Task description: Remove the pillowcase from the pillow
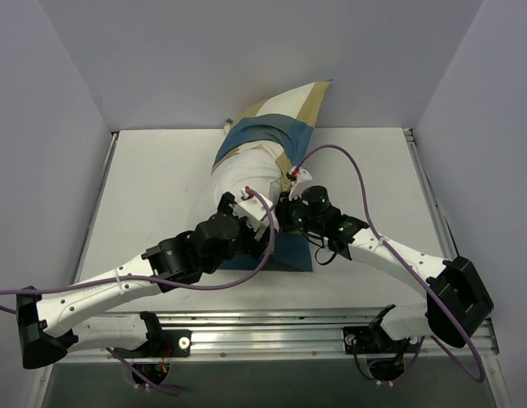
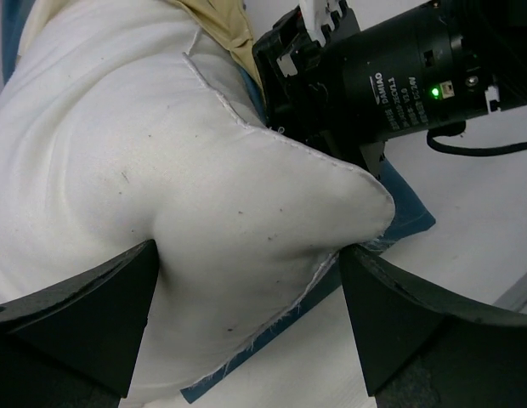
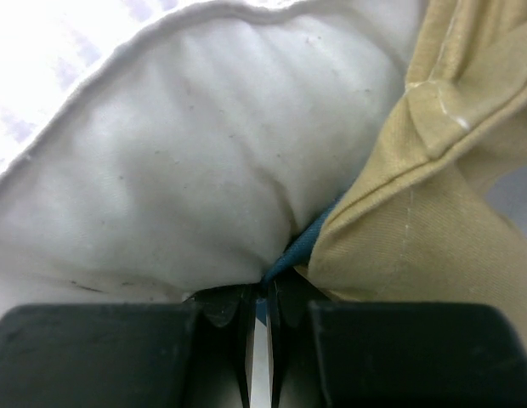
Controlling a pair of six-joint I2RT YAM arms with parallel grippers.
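Observation:
The plain white pillow (image 1: 246, 174) lies mid-table, its near end bare. The checked teal, tan and white pillowcase (image 1: 276, 127) still covers its far end, and a blue flap of it lies flat under the near corner. My left gripper (image 2: 246, 255) is open, one finger on each side of the pillow's (image 2: 204, 187) bare corner, pads apart from the fabric. My right gripper (image 3: 262, 293) is shut on a thin blue edge of the pillowcase (image 3: 306, 246), right where tan cloth meets the pillow (image 3: 204, 153). In the top view the two grippers (image 1: 246, 208) (image 1: 291, 204) sit side by side.
The right arm's black wrist (image 2: 399, 76) hangs close over the pillow corner, just beyond my left fingers. Grey walls close in the table on three sides, and the pillowcase's far end leans on the back wall. A metal rail (image 1: 272, 327) runs along the near edge.

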